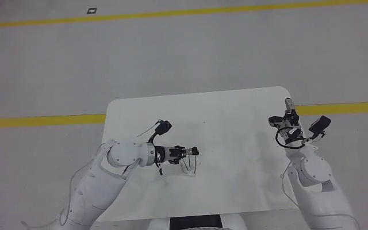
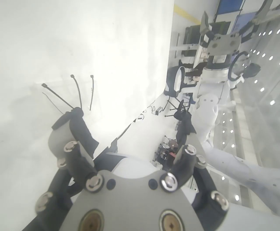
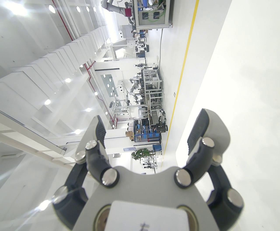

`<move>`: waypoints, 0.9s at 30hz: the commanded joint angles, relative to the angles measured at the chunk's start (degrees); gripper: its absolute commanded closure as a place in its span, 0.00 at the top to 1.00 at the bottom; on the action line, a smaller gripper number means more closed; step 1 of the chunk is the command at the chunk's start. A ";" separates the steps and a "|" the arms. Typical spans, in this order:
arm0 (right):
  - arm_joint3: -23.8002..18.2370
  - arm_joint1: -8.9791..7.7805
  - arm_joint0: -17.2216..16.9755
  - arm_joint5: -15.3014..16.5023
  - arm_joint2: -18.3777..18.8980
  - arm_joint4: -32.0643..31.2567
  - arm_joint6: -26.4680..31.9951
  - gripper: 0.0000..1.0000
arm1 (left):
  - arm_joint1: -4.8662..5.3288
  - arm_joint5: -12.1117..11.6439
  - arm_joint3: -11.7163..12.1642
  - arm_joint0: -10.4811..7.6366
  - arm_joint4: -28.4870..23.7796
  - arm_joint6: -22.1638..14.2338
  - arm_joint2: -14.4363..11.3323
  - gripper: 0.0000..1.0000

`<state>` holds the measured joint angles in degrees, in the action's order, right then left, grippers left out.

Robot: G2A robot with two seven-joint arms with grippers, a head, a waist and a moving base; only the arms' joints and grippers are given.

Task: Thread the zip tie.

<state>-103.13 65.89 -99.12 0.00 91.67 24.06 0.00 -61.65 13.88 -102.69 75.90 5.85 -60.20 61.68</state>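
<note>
Three zip ties (image 2: 78, 91) are shown on the table (image 1: 230, 115) at one fingertip of the left gripper (image 2: 129, 122), spread open, empty. Light, springy, slick straps are judged best pinched mid-length. The right gripper (image 3: 151, 122) is held open, well apart.

- A white table (image 1: 241, 115) with rounded corners stands on a pale grey floor (image 1: 172, 57).
- Two yellow lines (image 1: 172, 12) cross the floor.
- Round ceiling lights (image 3: 52, 8) glow above distant framed workstations (image 3: 151, 13) and a leafy plant (image 3: 140, 154).
</note>
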 commanded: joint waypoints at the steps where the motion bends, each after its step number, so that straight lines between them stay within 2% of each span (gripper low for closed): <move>1: 0.00 0.00 0.00 0.00 0.00 0.00 0.00 1.00 | -0.17 0.42 1.04 -1.19 0.57 -0.53 -2.00 1.00; 6: 0.00 0.00 0.00 0.00 0.00 0.00 0.00 1.00 | -0.61 1.54 3.61 -3.87 2.19 -1.37 -6.39 1.00; 8: 0.00 0.00 0.00 0.00 0.00 0.00 0.00 1.00 | -0.55 0.22 3.29 -5.00 4.51 -2.56 -7.81 1.00; 18: 0.00 0.00 0.00 0.00 0.00 0.00 0.00 1.00 | -0.53 0.10 3.32 -5.15 4.97 -2.60 -7.93 1.00; 19: 0.00 0.00 0.00 0.00 0.00 0.00 0.00 1.00 | -0.44 0.48 3.40 -5.33 6.46 -2.70 -8.09 1.00; 20: 0.00 0.00 0.00 0.00 0.00 0.00 0.00 1.00 | -0.35 0.95 3.27 -5.51 7.90 -2.90 -8.31 1.00; 24: 0.00 0.00 0.00 0.00 0.00 0.00 0.00 1.00 | 0.23 5.34 -0.07 -6.13 12.71 -5.22 -9.00 1.00; 27: 0.00 0.00 0.00 0.00 0.00 0.00 0.00 1.00 | 0.73 5.60 -1.15 -6.63 15.68 -8.45 -8.98 1.00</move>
<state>-103.13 65.89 -99.12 0.00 91.67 24.06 0.00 -61.10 19.60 -103.54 69.48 20.35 -67.27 52.66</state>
